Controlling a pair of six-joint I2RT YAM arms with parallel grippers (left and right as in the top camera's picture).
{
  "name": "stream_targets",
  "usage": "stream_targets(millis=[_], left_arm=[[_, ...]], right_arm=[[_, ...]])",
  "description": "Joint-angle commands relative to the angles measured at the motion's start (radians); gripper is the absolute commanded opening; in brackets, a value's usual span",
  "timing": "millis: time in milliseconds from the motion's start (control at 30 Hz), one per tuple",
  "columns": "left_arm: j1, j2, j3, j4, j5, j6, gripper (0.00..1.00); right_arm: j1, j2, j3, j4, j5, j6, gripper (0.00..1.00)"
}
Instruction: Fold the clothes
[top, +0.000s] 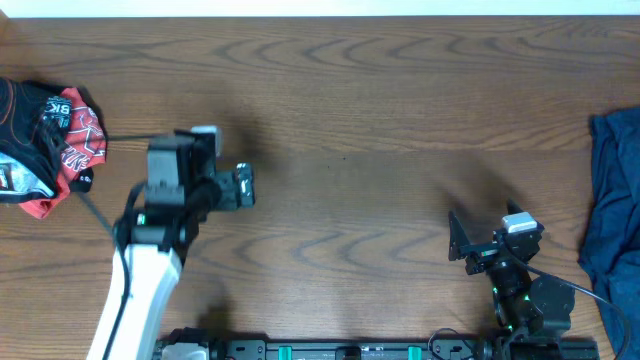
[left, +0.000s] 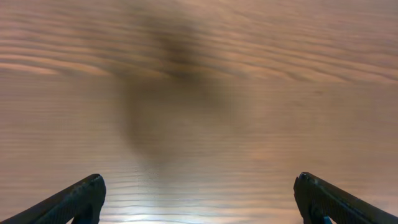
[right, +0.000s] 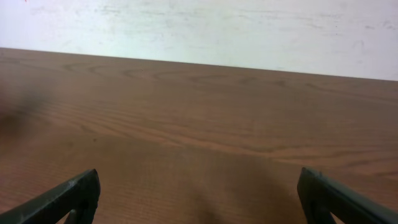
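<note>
Overhead, navy cloth (top: 612, 210) lies rumpled at the far right edge of the wooden bench (top: 350, 90). It's partly cut off by the frame, so can't tell if it's one garment or several. It's unfolded, w/ wrinkles and an uneven left border. Nothing touches it.

Nearest to it is the right arm (top: 525, 290), at the bench's front right. Right claw (top: 462, 240) points to the back and slightly left, away from the cloth, and is apart from it. From the right wrist cam, its two dark fingers (right: 74, 193) stand spread wide at the bottom corners, w/ only bare wood between them. A pale wall (right: 199, 25) runs behind the bench's far edge.

Further left, approx. left of centre, the left arm (top: 140, 270) reaches up from the front edge. Left claw (left: 199, 183) hangs over bare wood, well apart from the navy cloth. Left wrist cam shows it splayed wide at both bottom corners, gripping nothing. A soft dark shadow (left: 180, 106) falls on the wood grain ahead, and the view is blurred.

At the far left edge, opposite the navy cloth, lies a crumpled red, black and white printed bundle (top: 45, 140). It's also partly out of frame, and I can't tell what kind of item it is.
</note>
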Motion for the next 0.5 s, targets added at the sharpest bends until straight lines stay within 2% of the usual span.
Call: stream_targets(millis=[0, 100, 467], left_arm=[[0.003, 0.066, 0.05, -0.005, 0.206, -0.005, 0.98], [0.003, 0.099, 0.05, 0.014, 0.281, -0.005, 0.98], [0.003, 0.128, 0.05, 0.016, 0.217, 0.022, 0.98]], right_arm=[[0.008, -0.003, -0.003, -0.002, 0.003, -0.012, 0.99], [0.008, -0.003, -0.003, -0.002, 0.003, -0.012, 0.99], [0.008, -0.003, -0.003, -0.002, 0.003, -0.012, 0.99]])
